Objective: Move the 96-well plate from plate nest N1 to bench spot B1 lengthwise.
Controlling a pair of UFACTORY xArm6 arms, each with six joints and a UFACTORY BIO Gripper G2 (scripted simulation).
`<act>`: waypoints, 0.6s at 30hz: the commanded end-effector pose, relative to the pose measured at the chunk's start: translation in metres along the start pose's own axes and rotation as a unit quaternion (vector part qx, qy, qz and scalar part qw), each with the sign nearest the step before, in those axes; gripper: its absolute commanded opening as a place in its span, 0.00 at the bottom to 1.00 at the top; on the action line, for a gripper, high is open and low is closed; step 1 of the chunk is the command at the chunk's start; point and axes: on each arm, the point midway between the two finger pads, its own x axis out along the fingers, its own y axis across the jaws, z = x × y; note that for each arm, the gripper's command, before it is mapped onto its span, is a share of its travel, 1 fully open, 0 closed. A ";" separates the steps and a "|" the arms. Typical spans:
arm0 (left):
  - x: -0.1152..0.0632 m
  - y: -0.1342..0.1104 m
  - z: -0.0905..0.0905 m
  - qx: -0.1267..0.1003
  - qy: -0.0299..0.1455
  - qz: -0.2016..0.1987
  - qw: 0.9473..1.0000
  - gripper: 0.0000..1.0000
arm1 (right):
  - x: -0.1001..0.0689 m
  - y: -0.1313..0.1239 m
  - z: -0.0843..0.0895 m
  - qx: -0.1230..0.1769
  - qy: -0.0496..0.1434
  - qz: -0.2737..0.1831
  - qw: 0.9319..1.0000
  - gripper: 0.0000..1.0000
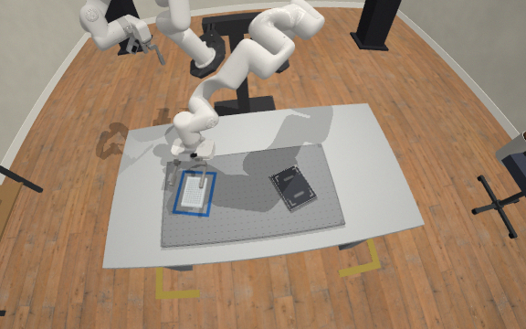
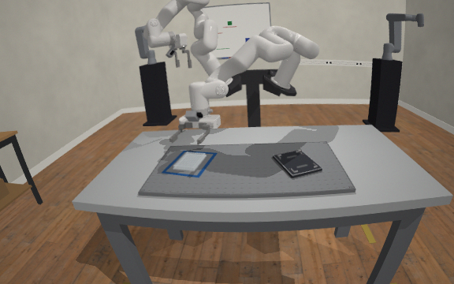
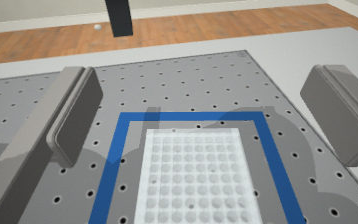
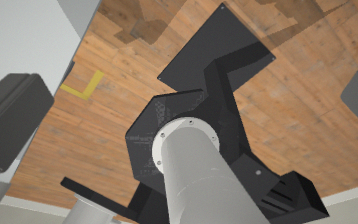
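Note:
The white 96-well plate [image 1: 192,196] [image 2: 189,162] [image 3: 195,175] lies flat inside the blue taped outline [image 1: 212,194] [image 2: 180,174] [image 3: 195,116], its long sides along the outline's long sides. Grey board shows between plate and tape at the far end in the left wrist view; the near end is cut off there. The black plate nest [image 1: 300,185] [image 2: 295,158] is empty. My left gripper [image 1: 186,184] [image 2: 187,140] [image 3: 207,116] is open and empty, above and behind the plate, not touching it. My right gripper [image 2: 184,66] [image 4: 192,107] is open and empty, high behind the table.
The grey perforated board [image 1: 245,228] [image 2: 247,188] lies on the light grey table [image 1: 373,183] [image 2: 385,170] under outline and nest. The left arm reaches over the board's back edge. The black arm stand [image 1: 242,91] [image 2: 254,106] is behind the table.

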 end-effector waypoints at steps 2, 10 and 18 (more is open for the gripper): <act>0.002 0.000 0.004 -0.001 -0.002 0.000 1.000 0.37 | -0.001 0.000 0.001 0.000 -0.001 0.000 1.000 1.00; 0.000 0.004 0.005 -0.001 -0.002 0.017 1.000 0.37 | -0.001 0.000 0.001 0.000 -0.001 0.000 1.000 1.00; -0.012 0.028 0.018 -0.002 -0.002 0.086 0.996 0.37 | -0.001 0.000 0.001 0.000 -0.001 0.000 1.000 1.00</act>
